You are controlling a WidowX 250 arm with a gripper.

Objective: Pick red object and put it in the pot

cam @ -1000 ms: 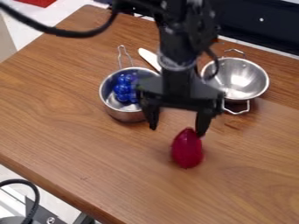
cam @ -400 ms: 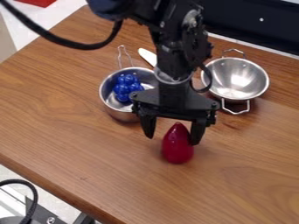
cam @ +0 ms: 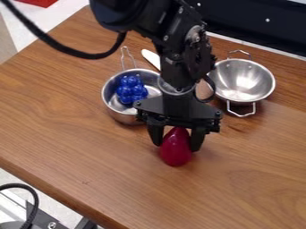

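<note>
Just below centre: red object, narrow end up, pinched between the fingers of the gripper. Handling: secure the squeeze, lift straight, well clear of rims. Left of centre: steel pot, probable destination.

I count one red object, two metal vessels, being one long-handled pot and one two-handled bowl, and three wire handles between them. I make it one blue cluster, its balls too merged to number, and one white, blade-like piece.
</note>
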